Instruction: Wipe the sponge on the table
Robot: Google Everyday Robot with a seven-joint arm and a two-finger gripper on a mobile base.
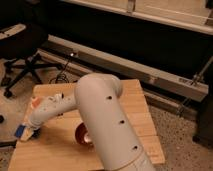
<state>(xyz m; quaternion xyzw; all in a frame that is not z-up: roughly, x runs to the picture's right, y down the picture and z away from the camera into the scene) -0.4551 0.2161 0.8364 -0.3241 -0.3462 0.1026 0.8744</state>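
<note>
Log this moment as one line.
gripper: low at left edge of table, at sponge | red bowl: mid-table, partly behind arm

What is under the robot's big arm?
Part of a red bowl on the table; its rest is covered. The gripper is by the sponge at the table's edge.

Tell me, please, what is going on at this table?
The robot's arm reaches across the wooden table, with its gripper lowered at the table's edge, right by the blue sponge. Whether it actually grips the sponge cannot be made out. A red bowl sits on the table beside the arm, partly hidden by it. An office chair stands on the floor beyond the table.
</note>
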